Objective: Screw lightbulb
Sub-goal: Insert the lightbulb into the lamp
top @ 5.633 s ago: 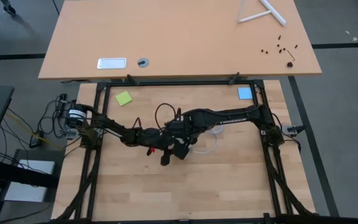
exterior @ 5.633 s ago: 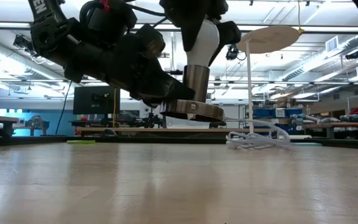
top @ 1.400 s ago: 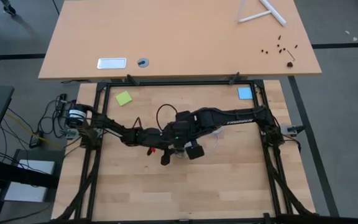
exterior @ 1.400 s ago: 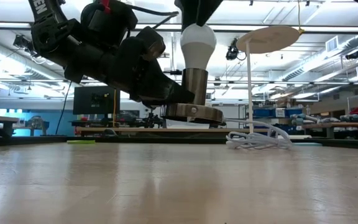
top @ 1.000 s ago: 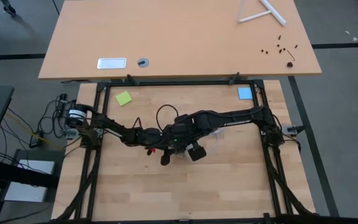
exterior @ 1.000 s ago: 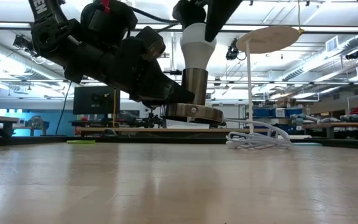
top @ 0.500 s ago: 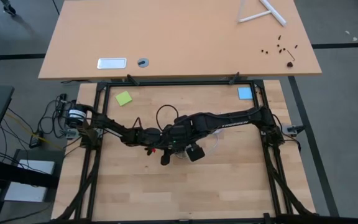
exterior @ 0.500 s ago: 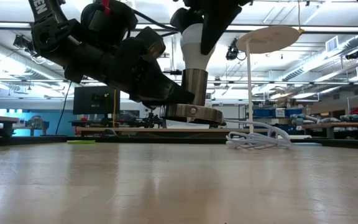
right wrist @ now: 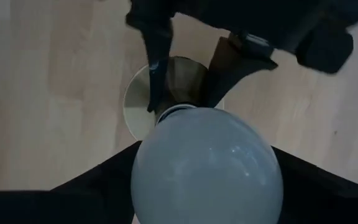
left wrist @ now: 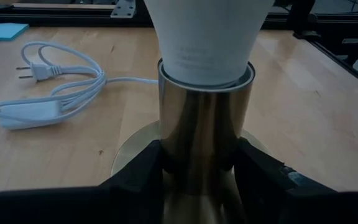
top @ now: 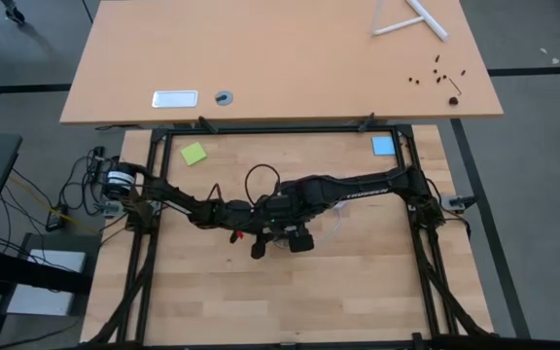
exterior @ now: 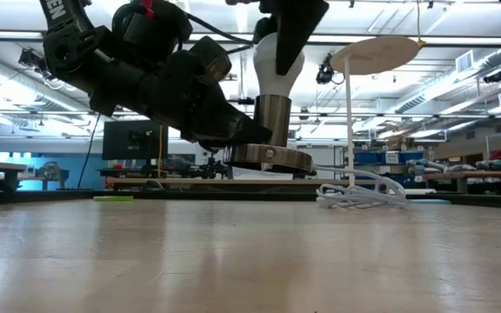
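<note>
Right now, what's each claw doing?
Left claw: closed on the metal socket.
Right claw: around the lightbulb; cannot tell whether it grips.

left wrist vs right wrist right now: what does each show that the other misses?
Left wrist only: the white cord with its plug lying on the table, a blue note at the far edge, and the left gripper clamped on the brass socket, seen side-on.

Right wrist only: the bulb's round top from above, the right gripper with a finger on each side of it, and the socket's round base below.

Both: the white lightbulb seated in the socket, the left gripper's fingers at the socket, and the wooden table.
</note>
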`<act>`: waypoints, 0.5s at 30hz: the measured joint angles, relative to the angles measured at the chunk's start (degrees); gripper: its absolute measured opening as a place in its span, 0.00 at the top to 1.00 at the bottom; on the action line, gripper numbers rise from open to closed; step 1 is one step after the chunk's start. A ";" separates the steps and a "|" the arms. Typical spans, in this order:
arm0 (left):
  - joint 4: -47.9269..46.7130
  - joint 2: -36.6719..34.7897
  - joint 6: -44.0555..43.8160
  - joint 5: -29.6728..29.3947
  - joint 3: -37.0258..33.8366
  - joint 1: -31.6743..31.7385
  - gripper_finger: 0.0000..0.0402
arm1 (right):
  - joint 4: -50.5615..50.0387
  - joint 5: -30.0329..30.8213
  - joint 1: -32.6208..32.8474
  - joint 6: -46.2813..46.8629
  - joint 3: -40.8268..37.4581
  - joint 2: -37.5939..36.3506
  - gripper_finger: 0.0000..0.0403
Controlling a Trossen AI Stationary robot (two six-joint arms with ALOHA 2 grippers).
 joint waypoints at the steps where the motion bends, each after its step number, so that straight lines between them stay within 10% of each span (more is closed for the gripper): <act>1: 0.07 0.00 0.01 -0.04 0.00 0.00 0.61 | -0.03 -0.19 -0.01 2.46 0.00 0.00 0.26; 15: 0.04 -0.02 -0.32 -0.74 0.00 0.00 0.61 | -0.04 -4.34 -1.67 37.30 0.00 0.00 0.27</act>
